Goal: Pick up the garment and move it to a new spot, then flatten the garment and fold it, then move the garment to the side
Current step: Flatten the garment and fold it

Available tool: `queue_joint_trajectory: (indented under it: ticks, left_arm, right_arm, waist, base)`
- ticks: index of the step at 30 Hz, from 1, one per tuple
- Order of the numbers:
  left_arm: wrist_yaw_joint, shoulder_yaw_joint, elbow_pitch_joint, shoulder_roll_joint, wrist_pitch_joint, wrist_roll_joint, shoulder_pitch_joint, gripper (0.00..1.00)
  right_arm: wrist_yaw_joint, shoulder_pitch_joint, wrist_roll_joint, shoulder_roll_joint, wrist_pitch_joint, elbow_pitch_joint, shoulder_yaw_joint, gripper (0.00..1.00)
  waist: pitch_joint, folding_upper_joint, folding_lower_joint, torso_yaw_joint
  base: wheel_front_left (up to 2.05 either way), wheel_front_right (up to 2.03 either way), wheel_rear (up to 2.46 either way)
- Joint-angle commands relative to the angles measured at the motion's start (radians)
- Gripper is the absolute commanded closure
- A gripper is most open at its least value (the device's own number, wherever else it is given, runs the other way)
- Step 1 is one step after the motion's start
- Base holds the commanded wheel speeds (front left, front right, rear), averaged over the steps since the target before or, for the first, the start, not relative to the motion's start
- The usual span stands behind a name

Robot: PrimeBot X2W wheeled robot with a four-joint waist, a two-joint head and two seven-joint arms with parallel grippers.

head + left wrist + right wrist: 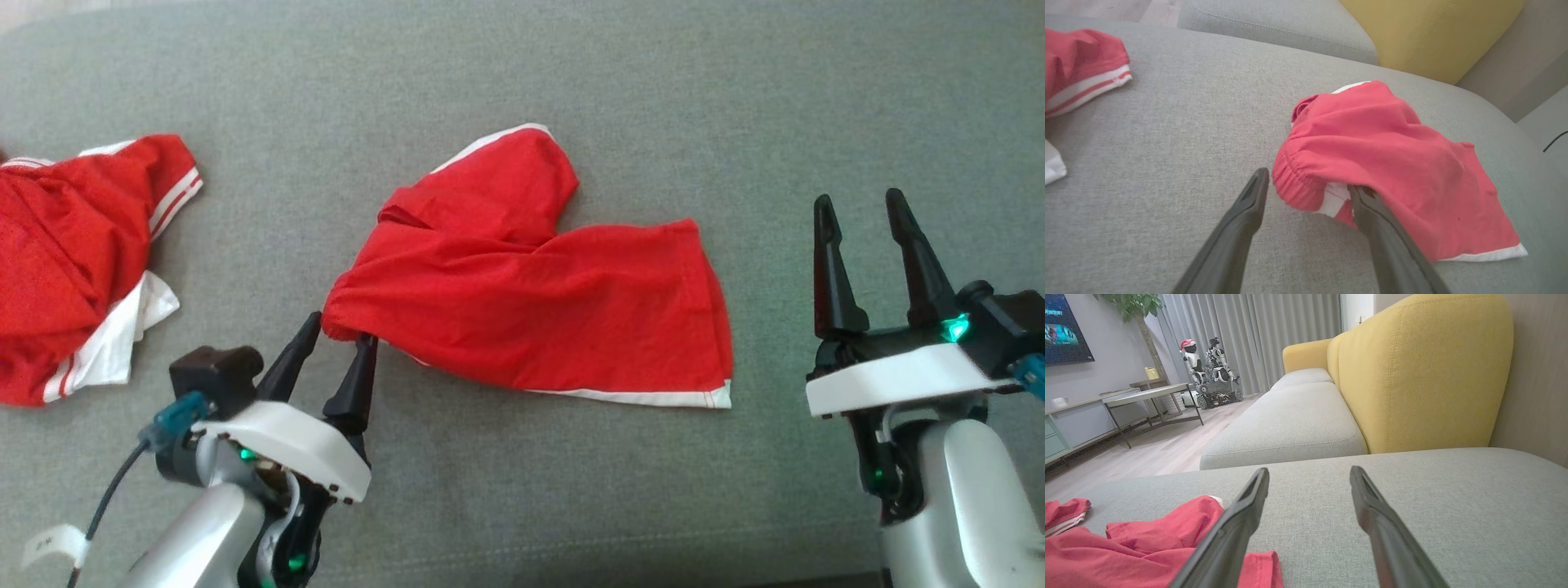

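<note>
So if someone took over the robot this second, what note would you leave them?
Left gripper: open, holding nothing, at the waistband corner of the red shorts; in the left wrist view one finger touches the cloth.
Right gripper: open and holding nothing, clear of the shorts on their right.
The shorts lie rumpled on the grey sofa cushion, with one leg bunched upward. A second red-and-white garment sits at the far left.
Done: the shorts appear to be set down.
Left: flatten, fold, then move them aside.
</note>
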Motion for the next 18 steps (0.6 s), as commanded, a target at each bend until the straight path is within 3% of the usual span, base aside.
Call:
queue_joint_trajectory:
  ticks: [1, 12, 18]
  left_arm:
    - [0.011, 0.038, -0.015, 0.011, -0.025, 0.003, -0.013, 0.00]
    - [0.101, 0.118, -0.040, 0.001, -0.111, 0.146, 0.002, 0.00]
    - [0.108, 0.198, -0.119, -0.014, -0.113, 0.237, 0.026, 0.00]
  right_arm:
    - [-0.001, 0.000, -0.008, -0.003, 0.007, -0.039, 0.023, 0.00]
    - [-0.001, 0.036, -0.026, -0.003, 0.026, -0.056, 0.020, 0.00]
    - [-0.001, 0.059, -0.040, -0.003, 0.039, -0.064, 0.024, 0.00]
  waist:
    - [-0.013, 0.0000, 0.0000, -0.002]
    - [-0.074, 0.0000, 0.0000, 0.006]
    - [-0.107, 0.0000, 0.0000, 0.015]
  base:
    - [0.00, 0.00, 0.00]
    - [0.00, 0.00, 0.00]
    - [0.00, 0.00, 0.00]
